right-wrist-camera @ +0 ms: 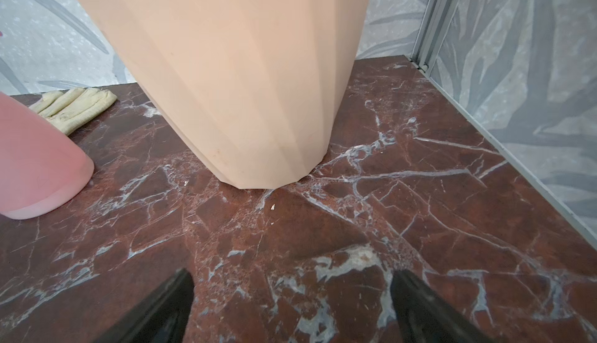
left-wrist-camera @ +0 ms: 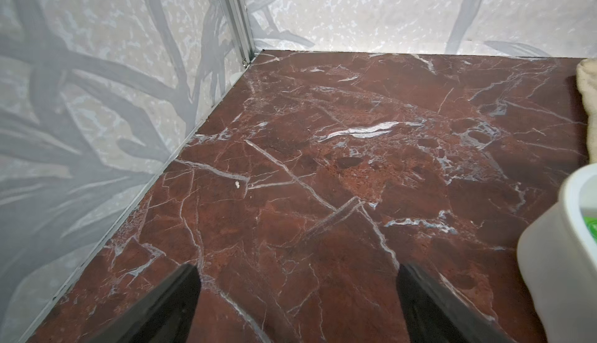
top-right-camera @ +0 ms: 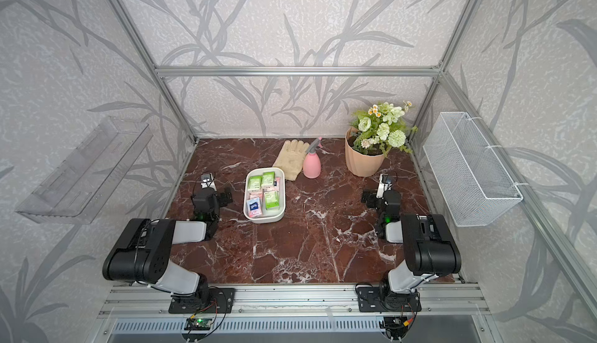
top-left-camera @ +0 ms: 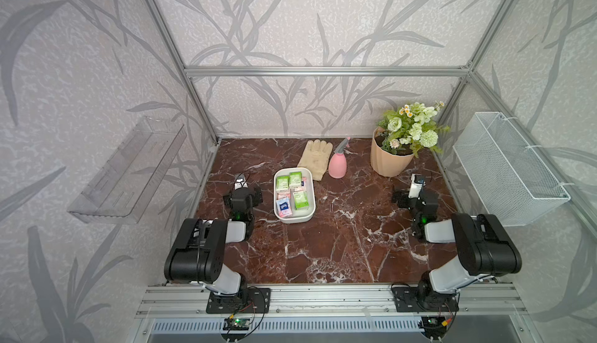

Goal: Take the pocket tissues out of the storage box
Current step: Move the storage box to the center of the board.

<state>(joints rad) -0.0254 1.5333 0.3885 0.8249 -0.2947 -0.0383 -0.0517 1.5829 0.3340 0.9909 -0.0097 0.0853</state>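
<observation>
Dark red marble bench first, with the white rounded plastic storage box sitting left of its middle. Left gripper hangs low between box and left edge, right gripper near the right edge, both sets of jaws spread wide and gripping nothing. Small flat green-and-white and pink pocket tissues lie inside that box.
</observation>
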